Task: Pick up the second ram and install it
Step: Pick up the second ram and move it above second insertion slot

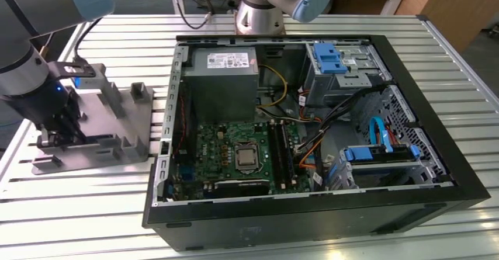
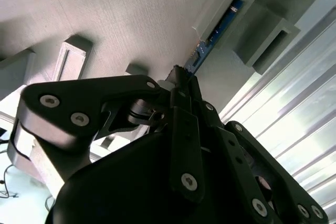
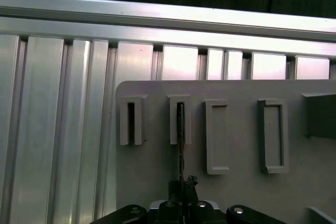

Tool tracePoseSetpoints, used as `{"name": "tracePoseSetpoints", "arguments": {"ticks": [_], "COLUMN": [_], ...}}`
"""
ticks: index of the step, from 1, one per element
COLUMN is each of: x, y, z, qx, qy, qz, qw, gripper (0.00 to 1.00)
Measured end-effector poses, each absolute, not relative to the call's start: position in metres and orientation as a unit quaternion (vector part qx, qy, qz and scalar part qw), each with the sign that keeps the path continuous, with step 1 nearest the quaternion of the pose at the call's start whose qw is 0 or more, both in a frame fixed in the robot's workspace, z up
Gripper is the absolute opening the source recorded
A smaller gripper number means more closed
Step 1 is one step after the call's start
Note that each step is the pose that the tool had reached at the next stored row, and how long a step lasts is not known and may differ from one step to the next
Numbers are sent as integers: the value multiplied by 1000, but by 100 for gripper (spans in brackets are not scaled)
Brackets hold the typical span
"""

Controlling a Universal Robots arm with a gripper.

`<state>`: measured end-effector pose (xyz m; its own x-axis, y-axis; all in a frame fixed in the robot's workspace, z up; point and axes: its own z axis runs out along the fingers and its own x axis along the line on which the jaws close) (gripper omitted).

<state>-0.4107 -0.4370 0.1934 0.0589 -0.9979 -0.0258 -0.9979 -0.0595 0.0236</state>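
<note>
The arm is angled down over the grey slotted plastic holder at the exterior view's left. The black gripper is clamped on the thin bluish-green second ram — standing edgewise in its slot — with ribbed aluminium table open alongside.

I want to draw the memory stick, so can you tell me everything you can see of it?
The second ram is a thin, flat, blue board with dark chips. It stands on edge in a narrow slot of the grey holder, and looks like a slim line in the first wrist view. One end lies in the slot; the gripper is right at the other end.
</note>
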Motion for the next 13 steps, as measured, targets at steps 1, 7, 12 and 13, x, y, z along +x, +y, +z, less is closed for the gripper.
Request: {"name": "tracePoseSetpoints", "arguments": {"ticks": [1, 7, 12, 13], "x": [-411, -411, -411, -411], "y": [-437, -437, -437, -437], "z": [195, 212, 222, 224], "qx": [-728, -728, -728, -728], "qy": [686, 686, 686, 686], "qz": [18, 18, 18, 18], "qw": [0, 1, 1, 1], "gripper": [14, 14, 14, 14]}}
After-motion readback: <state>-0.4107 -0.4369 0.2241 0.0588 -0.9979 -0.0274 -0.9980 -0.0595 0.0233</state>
